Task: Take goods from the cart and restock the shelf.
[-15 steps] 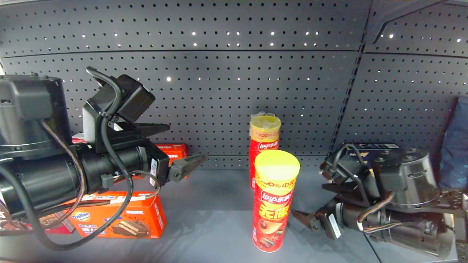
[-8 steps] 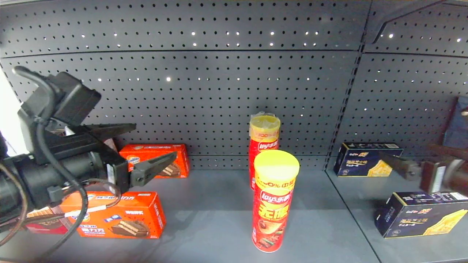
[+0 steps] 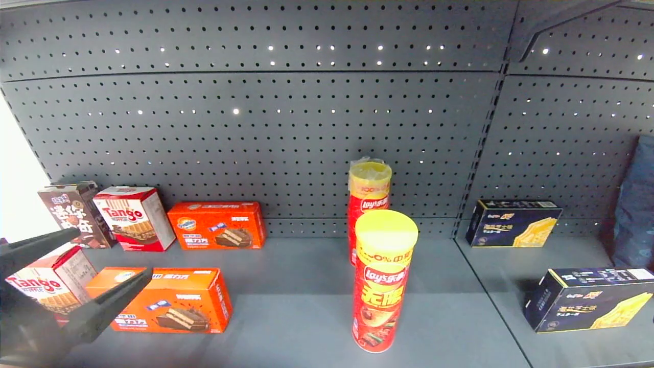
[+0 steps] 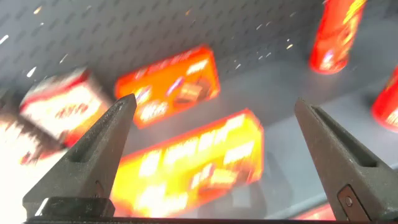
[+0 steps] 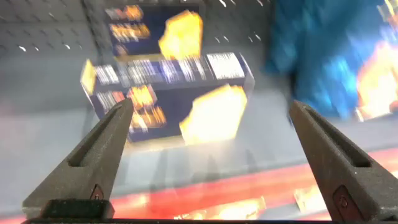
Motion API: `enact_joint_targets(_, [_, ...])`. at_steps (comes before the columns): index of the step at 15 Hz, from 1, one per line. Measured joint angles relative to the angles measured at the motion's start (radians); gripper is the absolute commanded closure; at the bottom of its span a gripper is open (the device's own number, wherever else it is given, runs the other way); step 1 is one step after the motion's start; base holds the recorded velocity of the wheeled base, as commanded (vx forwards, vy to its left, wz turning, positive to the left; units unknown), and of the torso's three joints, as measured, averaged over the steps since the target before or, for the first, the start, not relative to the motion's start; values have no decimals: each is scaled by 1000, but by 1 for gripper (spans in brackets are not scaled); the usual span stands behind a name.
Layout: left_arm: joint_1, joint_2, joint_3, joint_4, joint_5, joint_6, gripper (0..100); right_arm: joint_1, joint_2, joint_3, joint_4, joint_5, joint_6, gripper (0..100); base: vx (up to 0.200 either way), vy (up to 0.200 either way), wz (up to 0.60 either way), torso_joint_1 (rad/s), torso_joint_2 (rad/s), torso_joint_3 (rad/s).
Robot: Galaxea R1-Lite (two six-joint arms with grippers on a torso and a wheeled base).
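— Where are your tools?

— My left tool [image 3: 115, 251] sits low at 8 o'clock in my head view. It is spread wide and holds nothing. Its dark fingers [image 3: 112, 301] frame a corner of the near orange box [image 3: 173, 301]. My right tool [image 5: 211, 104] is spread too, also empty, and faces the near navy box [image 5: 168, 93] through its wrist camera.

— And the goods?

— All of them stand or lie on the shelf [image 3: 306, 317]. I take the front chip can [image 3: 384, 281] as dial centre, with 12 toward the pegboard [image 3: 306, 128]. It stands upright, and the second chip can [image 3: 369, 197] is right behind it at 12. I can't tell whether the two touch. The near orange box lies flat at 9, and the far orange box [image 3: 217, 225] lies at 10 against the pegboard. Past those, an upright wafer box [image 3: 134, 217] stands beside a brown box [image 3: 74, 212], and another wafer box [image 3: 51, 278] stands closer to me, behind my upper finger. The near navy box lies at 3 and the far navy box [image 3: 513, 222] at 2. A blue bag [image 3: 633, 204] sits at the edge beyond them.
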Motion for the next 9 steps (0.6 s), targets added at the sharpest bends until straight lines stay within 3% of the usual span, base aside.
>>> enact_joint_targets(3, [47,-181,135,43,57,0,0,-29,-196,82,155,3,-1,0,0,0,0,0,0,0])
enact_joint_targets(6, [61,-358,178,220,86,1,0,-16,-421,81,346,37,7,0,0,0,0,0,0,0])
enact_joint_targets(9, [64,-521,186,371,92,1,0,-4,-535,76,370,114,28,0,0,0,0,0,0,0])
